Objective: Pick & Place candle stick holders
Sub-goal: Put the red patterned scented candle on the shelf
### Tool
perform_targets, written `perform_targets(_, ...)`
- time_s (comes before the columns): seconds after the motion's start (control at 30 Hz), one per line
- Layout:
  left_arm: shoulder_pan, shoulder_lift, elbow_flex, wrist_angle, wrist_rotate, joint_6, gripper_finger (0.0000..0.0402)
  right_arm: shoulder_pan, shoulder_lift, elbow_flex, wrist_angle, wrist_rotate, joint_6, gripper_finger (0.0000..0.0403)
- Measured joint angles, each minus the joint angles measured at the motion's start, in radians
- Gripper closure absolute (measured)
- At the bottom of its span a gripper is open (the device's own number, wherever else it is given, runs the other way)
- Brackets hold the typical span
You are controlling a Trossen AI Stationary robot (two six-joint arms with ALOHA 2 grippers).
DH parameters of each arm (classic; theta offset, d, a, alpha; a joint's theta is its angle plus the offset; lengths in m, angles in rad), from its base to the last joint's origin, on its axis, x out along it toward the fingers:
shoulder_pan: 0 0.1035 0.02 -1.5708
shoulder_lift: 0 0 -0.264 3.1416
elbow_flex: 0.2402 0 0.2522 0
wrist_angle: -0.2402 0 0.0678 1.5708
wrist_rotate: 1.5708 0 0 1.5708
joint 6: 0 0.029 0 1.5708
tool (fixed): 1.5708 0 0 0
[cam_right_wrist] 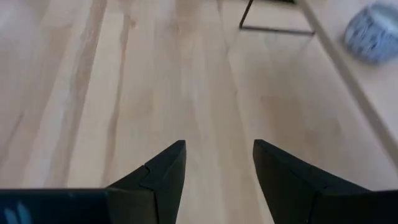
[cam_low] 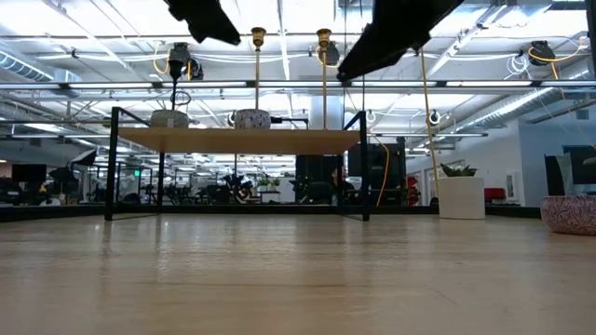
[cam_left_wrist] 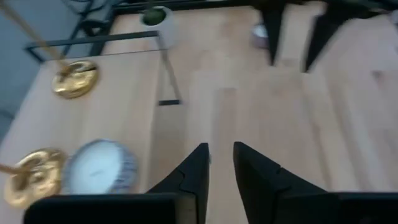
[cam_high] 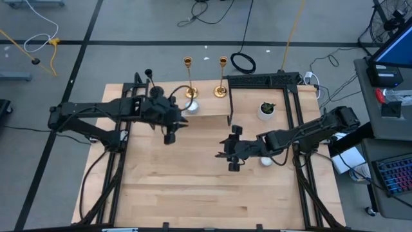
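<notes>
Both gold candle stick holders point(cam_high: 189, 78) stand upright on the raised shelf point(cam_high: 212, 106) at the table's point(cam_high: 193, 187) far edge. Left gripper point(cam_high: 170, 136) is nearer, just short of the shelf, fingers slightly apart, empty. Right gripper point(cam_high: 232, 154) is mid-table, fingers apart, empty.

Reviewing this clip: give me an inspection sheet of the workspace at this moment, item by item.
Surface: light wood table, front bare.
Job's things: two gold candle stick holders upright on the raised shelf; black holder on the shelf too.
Clutter: round patterned object, potted plant.
Grippers: left gripper and right gripper open, empty, above the table.
Cables: coils on the floor.
Surroundings: open room, no person seen.
</notes>
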Motion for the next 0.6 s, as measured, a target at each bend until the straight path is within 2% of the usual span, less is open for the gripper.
perform_targets(0.27, -0.132, 0.025, -0.019, -0.049, -0.004, 0.008, 0.0354, 0.05, -0.045, 0.0, -0.173, 0.001, 0.252, 0.0216)
perform_targets(0.47, -0.205, 0.005, -0.072, -0.081, -0.117, -0.036, 0.0384, 0.084, -0.088, 0.0, -0.315, 0.002, 0.415, 0.0216)
perform_targets(0.6, -0.241, -0.06, -0.104, -0.096, -0.141, -0.072, 0.0398, 0.119, -0.132, 0.0, -0.44, 0.004, 0.489, 0.0216)
